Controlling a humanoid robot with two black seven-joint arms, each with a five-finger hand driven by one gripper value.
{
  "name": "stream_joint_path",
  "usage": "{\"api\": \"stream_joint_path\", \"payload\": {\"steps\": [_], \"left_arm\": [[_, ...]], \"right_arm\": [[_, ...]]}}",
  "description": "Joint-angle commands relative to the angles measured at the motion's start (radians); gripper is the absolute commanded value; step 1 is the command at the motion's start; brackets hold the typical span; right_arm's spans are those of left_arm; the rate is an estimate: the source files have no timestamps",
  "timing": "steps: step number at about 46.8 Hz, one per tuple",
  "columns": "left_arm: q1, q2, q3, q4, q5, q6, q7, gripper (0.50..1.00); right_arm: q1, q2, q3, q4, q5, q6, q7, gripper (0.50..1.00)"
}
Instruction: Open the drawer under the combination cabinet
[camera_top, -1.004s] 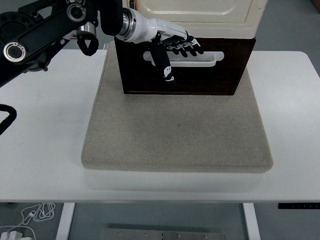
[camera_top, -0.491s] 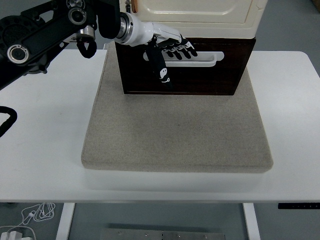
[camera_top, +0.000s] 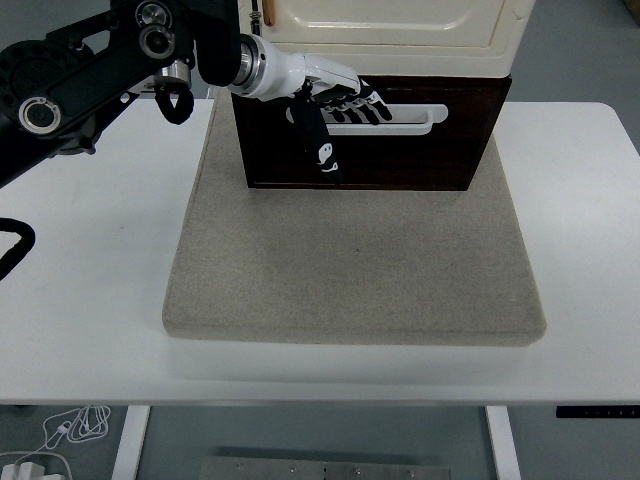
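One robot hand (camera_top: 335, 105) curls fingers into drawer handle (camera_top: 400, 118)

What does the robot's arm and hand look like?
The left arm is chunky and black, with round silver joint caps. A shiny silver wrist joins it to a white left hand with five black-tipped fingers. The thumb is black with a small white mark. A black cable loops underneath.
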Motion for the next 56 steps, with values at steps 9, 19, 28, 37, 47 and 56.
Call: {"api": "stream_joint_path", "payload": {"steps": [9, 19, 28, 37, 47, 56], "left_arm": [[0.000, 0.000, 0.000, 0.000, 0.001, 0.000, 0.000, 1.000], [-0.001, 0.000, 0.003, -0.002, -0.001, 0.000, 0.000, 1.000], [-0.003, 0.000, 0.003, -0.006, -0.007, 0.000, 0.000, 1.000], [-0.003, 0.000, 0.003, -0.006, -0.018, 0.000, 0.000, 1.000], [-0.001, 0.002, 0.001, -0.008, -0.022, 0.000, 0.000, 1.000], [-0.001, 0.002, -0.003, -0.008, -0.024, 0.000, 0.000, 1.000]], "right_arm": [[0.000, 0.000, 0.000, 0.000, 0.000, 0.000, 0.000, 0.928], [0.000, 0.000, 0.000, 0.000, 0.000, 0.001, 0.000, 0.928], [0.000, 0.000, 0.000, 0.000, 0.000, 0.001, 0.000, 0.928], [0.000, 0.000, 0.000, 0.000, 0.000, 0.000, 0.000, 0.928], [0.000, 0.000, 0.000, 0.000, 0.000, 0.000, 0.000, 0.928], [0.000, 0.000, 0.000, 0.000, 0.000, 0.001, 0.000, 0.928]]}}
